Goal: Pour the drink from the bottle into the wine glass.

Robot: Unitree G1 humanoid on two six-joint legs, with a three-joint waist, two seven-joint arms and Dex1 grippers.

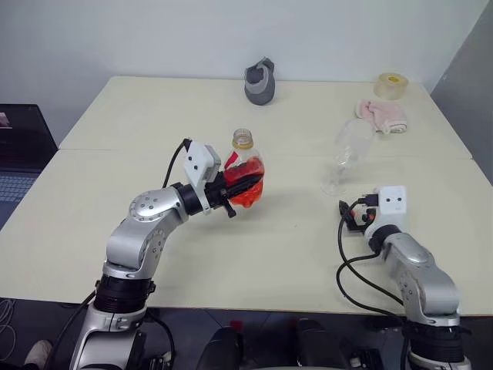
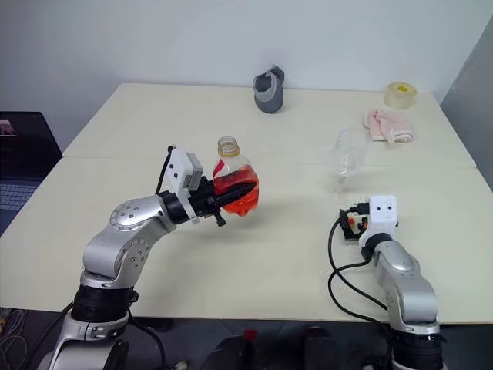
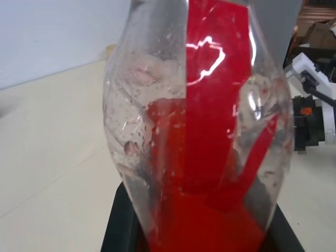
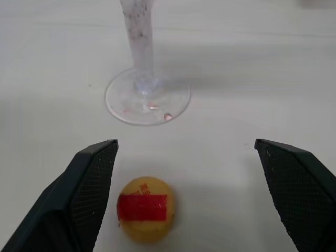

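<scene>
My left gripper is shut on the bottle and holds it upright above the table, left of centre. The bottle's tan neck is uncapped, and the red drink fills its lower part. From the left wrist the bottle sits right between the fingers. To the right stands the empty wine glass, with small reddish drops on its foot. My right gripper is open just short of that foot. A yellow cap with a red patch lies on the table between its fingers.
Along the far edge of the table are a grey object, a roll of tape and a pink cloth. A laptop sits off the table's left side.
</scene>
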